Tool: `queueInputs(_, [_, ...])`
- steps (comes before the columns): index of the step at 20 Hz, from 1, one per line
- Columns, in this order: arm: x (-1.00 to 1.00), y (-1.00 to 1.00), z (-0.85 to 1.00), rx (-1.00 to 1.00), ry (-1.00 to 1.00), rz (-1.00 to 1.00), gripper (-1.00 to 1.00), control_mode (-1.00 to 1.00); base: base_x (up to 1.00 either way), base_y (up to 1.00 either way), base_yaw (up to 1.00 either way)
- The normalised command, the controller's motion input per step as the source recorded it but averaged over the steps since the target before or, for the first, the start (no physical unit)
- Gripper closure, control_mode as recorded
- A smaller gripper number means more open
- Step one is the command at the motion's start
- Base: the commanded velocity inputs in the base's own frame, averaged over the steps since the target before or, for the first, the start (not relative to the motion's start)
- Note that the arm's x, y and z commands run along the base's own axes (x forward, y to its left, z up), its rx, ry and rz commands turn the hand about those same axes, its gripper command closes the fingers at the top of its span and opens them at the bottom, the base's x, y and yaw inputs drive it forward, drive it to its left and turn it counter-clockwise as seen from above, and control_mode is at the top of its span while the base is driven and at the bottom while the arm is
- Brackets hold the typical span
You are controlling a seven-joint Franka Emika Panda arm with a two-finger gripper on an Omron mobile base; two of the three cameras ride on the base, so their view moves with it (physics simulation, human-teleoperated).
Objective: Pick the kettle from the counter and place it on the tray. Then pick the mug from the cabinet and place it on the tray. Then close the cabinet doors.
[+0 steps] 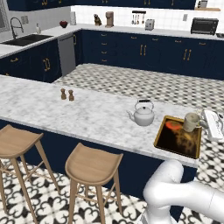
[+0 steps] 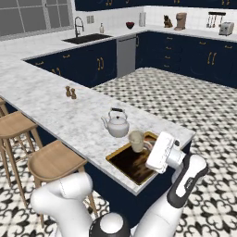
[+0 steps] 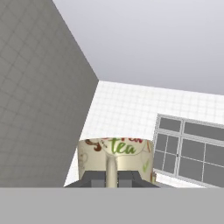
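My gripper [image 1: 199, 123] is shut on the handle of the cream mug [image 1: 191, 122], holding it upright over the far right part of the tray [image 1: 162, 131]. Whether the mug touches the tray I cannot tell. From the right base view the mug [image 2: 137, 141] sits over the tray [image 2: 124, 163] at its far edge, with the gripper [image 2: 147, 146] just to the right of it. In the hand view the mug [image 3: 127, 154] bears a "tea" print and its handle runs between the fingers [image 3: 94, 178]. The white kettle [image 1: 143, 114] [image 2: 116, 124] stands on the marble counter, left of the tray. The cabinet and its doors are out of view.
Two small wooden shakers [image 1: 67, 94] stand further left on the island counter [image 1: 52, 109]. Wooden stools [image 1: 92, 164] line its near side. The tray lies close to the counter's right end. Behind, navy cabinets, a sink [image 1: 24, 40] and a dishwasher line the walls.
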Motion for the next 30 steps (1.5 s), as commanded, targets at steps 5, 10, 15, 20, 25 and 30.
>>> queueInputs(5, [0.46, -0.13, -0.22, 0.00, 0.01, 0.00, 1.00, -1.00, 0.00, 0.00, 0.00])
queueInputs(10, [0.27, -0.19, -0.23, 0.00, 0.01, 0.00, 1.00, -1.00, 0.00, 0.00, 0.00])
queueInputs(15, [0.18, -0.11, -0.22, 0.00, 0.08, 0.00, 1.00, -1.00, 0.00, 0.00, 0.00])
queueInputs(20, [0.19, -0.05, -0.25, 0.00, 0.08, 0.00, 1.00, -1.00, 0.00, 0.00, 0.00])
queueInputs(25, [0.19, -0.04, -0.22, 0.00, 0.05, 0.00, 1.00, -1.00, 0.00, 0.00, 0.00])
queueInputs(30, [0.21, -0.15, -0.17, 0.00, 0.00, 0.00, 1.00, -1.00, 0.00, 0.00, 0.00])
